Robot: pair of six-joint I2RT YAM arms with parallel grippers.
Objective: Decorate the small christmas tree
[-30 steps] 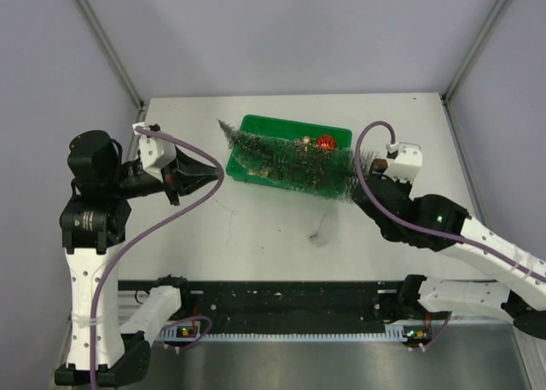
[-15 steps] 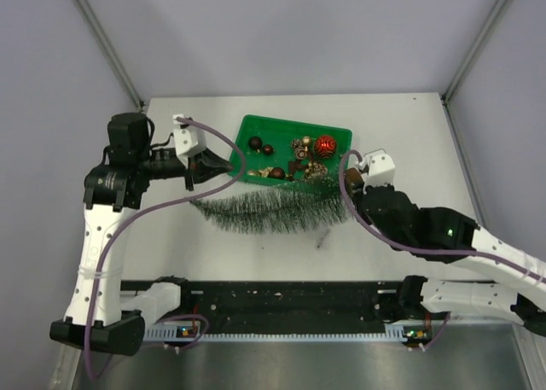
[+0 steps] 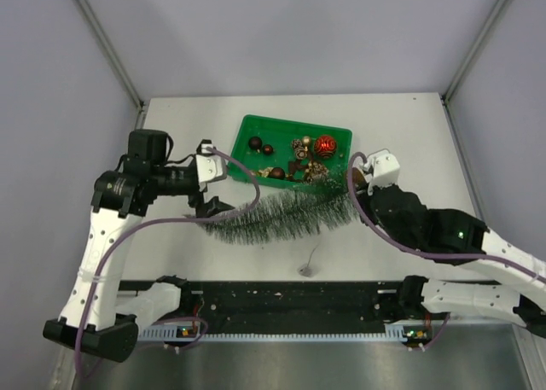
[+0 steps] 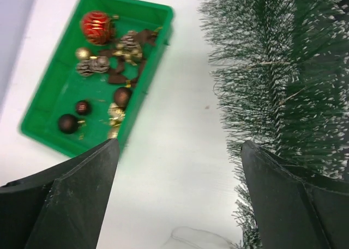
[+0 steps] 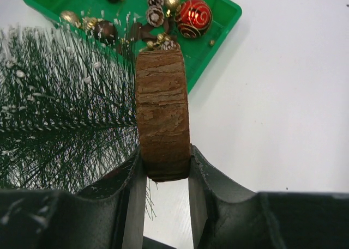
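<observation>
Tabletop [image 3: 409, 151]: plain white and matt, with a dark rail along the edge nearest the arms.
Room: pale grey walls [image 3: 281, 32] on three sides, with slanted metal struts [image 3: 107, 40] at the back corners.
Right hand [image 5: 163, 163]: its two fingers are clamped on the round wooden base [image 5: 162, 113].
Small christmas tree [image 3: 281, 215]: it lies sideways, stretching out from the right hand, with its narrow tip reaching the left hand.
Left hand [image 4: 180, 148]: fingers spread wide and holding nothing. The frosted bristles sit by one finger, but contact cannot be told.
Green tray [image 3: 290, 122]: just beyond both hands, past the tree. It holds a red ball [image 3: 325, 144], dark baubles and small pinecones.
Loose scrap [image 3: 309, 262]: a thin dark piece lies on the tabletop between the hands, on the near side of the tree.
</observation>
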